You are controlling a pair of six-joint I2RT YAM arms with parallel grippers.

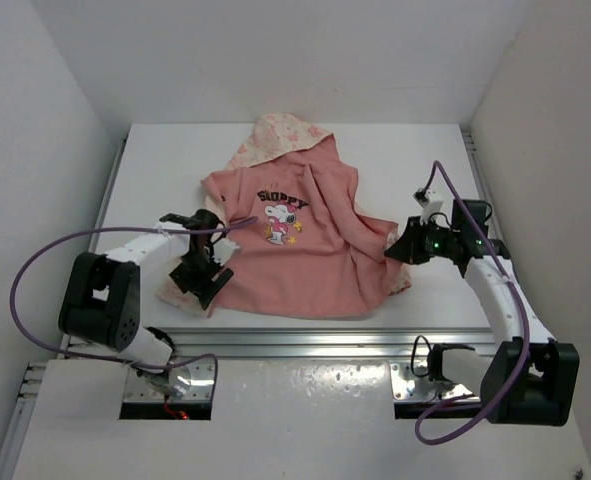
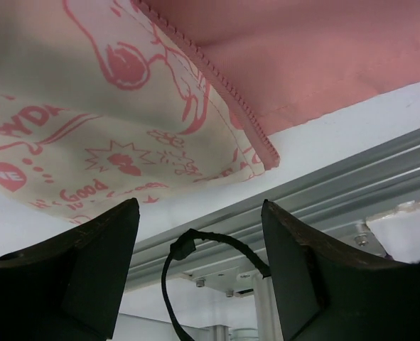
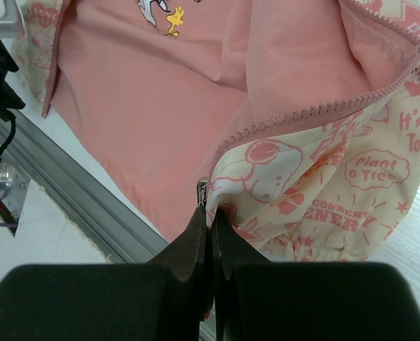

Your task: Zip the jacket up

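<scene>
The jacket (image 1: 295, 240) lies spread open on the white table, salmon lining and a cartoon dog print facing up, cream printed fabric showing at the hood and edges. My left gripper (image 1: 203, 270) is open and empty at the jacket's left front edge. In the left wrist view the gripper (image 2: 199, 234) sits just below the cream panel (image 2: 89, 106) and its pink zipper edge (image 2: 224, 92). My right gripper (image 1: 400, 248) is at the jacket's right edge. In the right wrist view the gripper (image 3: 210, 213) is shut on the bottom corner of the zipper edge, beside a small metal zipper part (image 3: 202, 190). Pink teeth (image 3: 323, 110) run away from it.
An aluminium rail (image 1: 305, 340) runs along the table's near edge, close under both grippers; it also shows in the left wrist view (image 2: 337, 177). A black cable loop (image 2: 188, 241) hangs below it. White walls close in the left, right and back.
</scene>
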